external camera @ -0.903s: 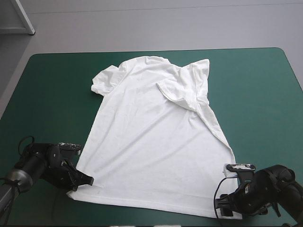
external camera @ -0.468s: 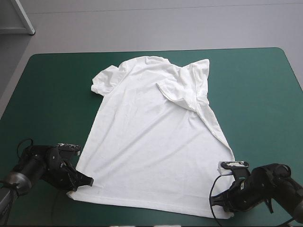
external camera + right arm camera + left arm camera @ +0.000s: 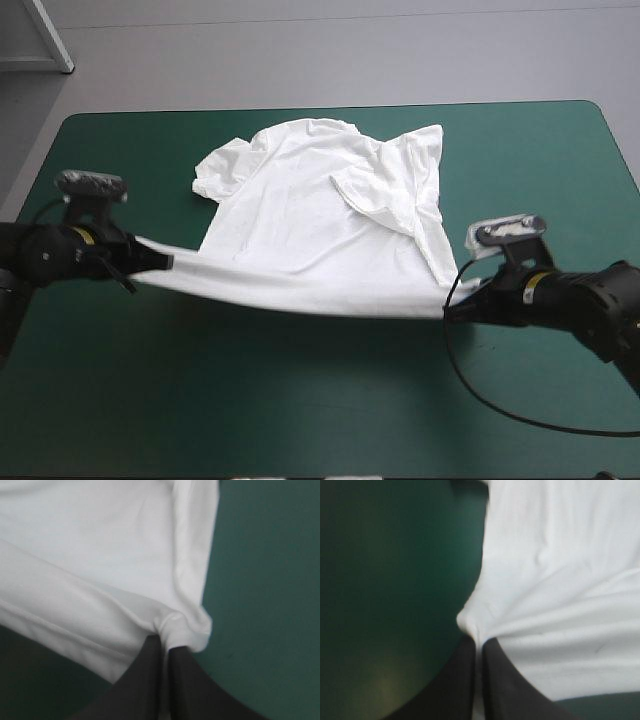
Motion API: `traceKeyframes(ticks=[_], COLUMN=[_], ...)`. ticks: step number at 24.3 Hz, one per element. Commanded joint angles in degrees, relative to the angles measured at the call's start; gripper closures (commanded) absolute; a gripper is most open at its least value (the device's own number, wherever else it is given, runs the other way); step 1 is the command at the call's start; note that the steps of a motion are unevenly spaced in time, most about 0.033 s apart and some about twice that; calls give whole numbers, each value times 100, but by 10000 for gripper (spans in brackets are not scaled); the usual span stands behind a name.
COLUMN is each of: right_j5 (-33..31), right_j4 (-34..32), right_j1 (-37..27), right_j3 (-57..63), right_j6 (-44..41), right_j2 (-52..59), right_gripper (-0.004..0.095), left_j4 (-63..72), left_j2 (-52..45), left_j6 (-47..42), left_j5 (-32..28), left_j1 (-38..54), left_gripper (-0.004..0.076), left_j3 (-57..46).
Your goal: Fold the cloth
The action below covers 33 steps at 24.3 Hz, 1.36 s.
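The white T-shirt (image 3: 320, 200) lies on the teal-green bench (image 3: 300, 400), its neck end toward the far edge and its upper body flat on the cover. Its hem (image 3: 300, 290) is raised off the bench and pulled into a long band that runs across the middle of the bench from one arm to the other, dipping slightly toward the right arm.

The left pincer (image 3: 160, 262) is clenched on the hem corner at the picture's left. In the left wrist view its two black fingers (image 3: 462, 680) stand all but together, a thin sliver of white fabric caught between them. A small bunched knot of cloth sits just ahead of the tips, and creases fan out from it across the shirt.

The right pincer (image 3: 455, 305) is clamped on the opposite hem corner. The right wrist view shows its black fingers (image 3: 187, 685) pressed close with the fabric between them, and a rolled lump of cloth sits at the tips. The shirt's side edge runs away from that lump.

The sleeve (image 3: 215, 170) on the left arm's side lies spread on the cover. The other sleeve (image 3: 395, 185) is folded inward over the chest and lies rumpled. Both arms are held out at the two sides of the shirt, well apart.
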<state>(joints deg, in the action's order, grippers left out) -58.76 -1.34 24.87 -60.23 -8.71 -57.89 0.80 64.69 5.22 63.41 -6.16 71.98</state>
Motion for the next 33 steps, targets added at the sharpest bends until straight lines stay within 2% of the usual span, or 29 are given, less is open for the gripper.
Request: traceKeyframes(ticks=[1, 4, 5, 7, 10, 13, 15, 18, 21, 23, 27, 33], right_j5=[177, 236, 417, 883, 1523, 2615, 3096, 3541, 3532, 3408, 3109, 2627], right_j4=[-901, -1430, -1483, -1473, -1499, -1499, -1476, -1430, -1402, -1054, -471, -440], right_j1=[11, 11, 11, 11, 11, 11, 11, 11, 11, 11, 11, 11], right_j3=[-1354, -2897, -3719, -4786, -6049, -7195, -7522, -7913, -8382, -8501, -8505, -8505], right_j6=[-35, 10, 161, 467, 706, 823, 823, 833, 992, 1347, 1902, 1936], right_j2=[35, -306, -518, -864, -1346, -1708, -1733, -1711, -1600, -1530, -1488, -1918], right_gripper=[923, 923, 923, 923, 923, 923, 923, 923, 923, 923, 923, 923], left_j4=[-80, -80, -40, -29, -43, -43, -43, -80, -80, -80, -19, 65], left_j2=[63, 510, 738, 1052, 1349, 1389, 1378, 1378, 1378, 1330, 1321, 1594], left_j6=[128, 253, 375, 399, 556, 636, 652, 758, 1120, 1156, 1171, 1171], left_j5=[88, 404, 470, 485, 333, -576, -1096, -1471, -1498, -1503, -1514, -1514], left_j1=[-24, -24, -24, -24, -24, -24, -24, -24, -24, -24, -24, -24], left_gripper=[732, 732, 732, 732, 732, 732, 732, 732, 732, 732, 732, 732], left_j3=[1789, 3546, 4403, 5432, 6394, 6901, 7118, 7496, 8047, 8263, 8275, 8004])
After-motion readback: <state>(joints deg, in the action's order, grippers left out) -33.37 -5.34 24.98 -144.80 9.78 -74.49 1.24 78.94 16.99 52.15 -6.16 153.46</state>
